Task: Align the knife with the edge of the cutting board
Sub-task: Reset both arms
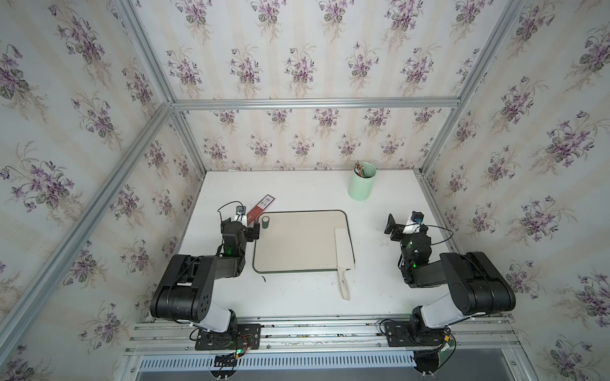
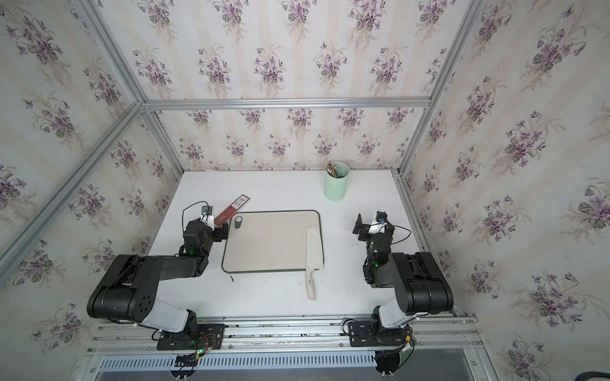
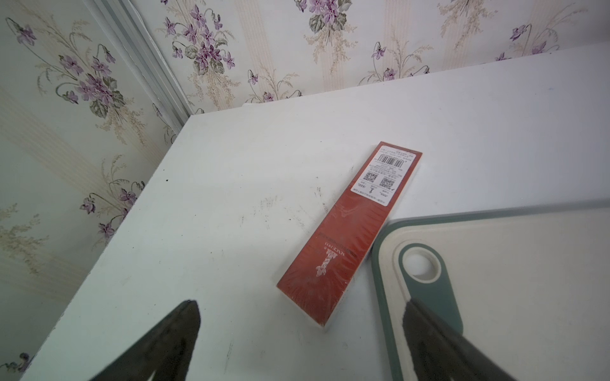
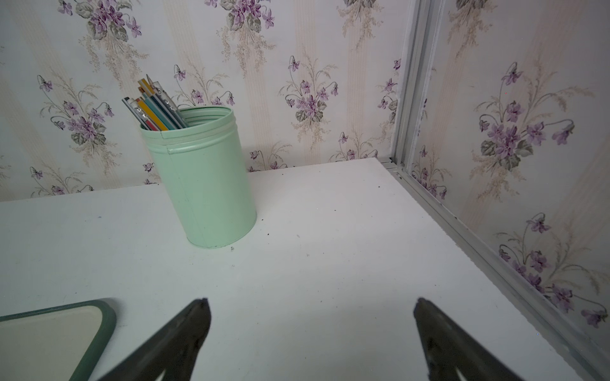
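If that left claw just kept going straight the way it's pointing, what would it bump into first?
Most likely the red box: its near end lies just ahead, between the left gripper's open fingers, though depth is unclear.

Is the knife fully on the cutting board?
No, partly off: the knife blade lies flat on the cutting board; its handle juts past the near rim onto the table.
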You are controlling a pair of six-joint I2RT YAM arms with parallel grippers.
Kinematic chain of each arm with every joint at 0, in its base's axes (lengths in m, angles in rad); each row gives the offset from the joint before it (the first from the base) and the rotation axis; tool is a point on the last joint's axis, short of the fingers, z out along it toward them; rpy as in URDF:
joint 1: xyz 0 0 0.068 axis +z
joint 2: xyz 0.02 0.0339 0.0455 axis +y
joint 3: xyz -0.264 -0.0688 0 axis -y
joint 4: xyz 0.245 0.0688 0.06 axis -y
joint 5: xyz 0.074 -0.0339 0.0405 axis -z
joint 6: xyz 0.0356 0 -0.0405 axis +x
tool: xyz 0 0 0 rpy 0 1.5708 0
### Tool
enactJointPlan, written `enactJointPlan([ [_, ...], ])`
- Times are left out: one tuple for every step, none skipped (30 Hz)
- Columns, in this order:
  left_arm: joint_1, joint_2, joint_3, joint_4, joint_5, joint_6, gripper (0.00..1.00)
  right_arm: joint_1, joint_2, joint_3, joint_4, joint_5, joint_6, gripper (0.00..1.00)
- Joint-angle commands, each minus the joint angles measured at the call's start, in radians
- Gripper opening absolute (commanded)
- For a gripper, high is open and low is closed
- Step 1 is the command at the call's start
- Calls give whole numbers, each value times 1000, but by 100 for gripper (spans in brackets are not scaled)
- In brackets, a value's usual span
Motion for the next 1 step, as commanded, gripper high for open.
enactJointPlan([
  [1,2,2,10,4,-1,99,2,-3,1,7,-7,-4,100],
])
